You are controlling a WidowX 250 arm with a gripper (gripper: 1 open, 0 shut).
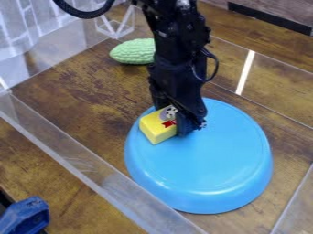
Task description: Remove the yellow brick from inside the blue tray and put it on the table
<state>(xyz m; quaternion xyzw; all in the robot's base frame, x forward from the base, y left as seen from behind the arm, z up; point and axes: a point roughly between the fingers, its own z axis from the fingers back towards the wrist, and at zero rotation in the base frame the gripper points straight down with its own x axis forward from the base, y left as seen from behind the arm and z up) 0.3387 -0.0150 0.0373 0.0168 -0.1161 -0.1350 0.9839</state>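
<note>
The claw (175,120) is clamped on the yellow brick (158,126) at the blue tray's (214,174) ten-o'clock rim, so the grasp looks made and next comes lifting it clear onto the table (73,87).

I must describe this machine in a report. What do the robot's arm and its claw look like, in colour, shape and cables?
The arm is black all over, built from blocky, angular segments stacked one after another. A thin black cable loops near its top. The claw at its end is also black and narrow. No readable markings show.
</note>
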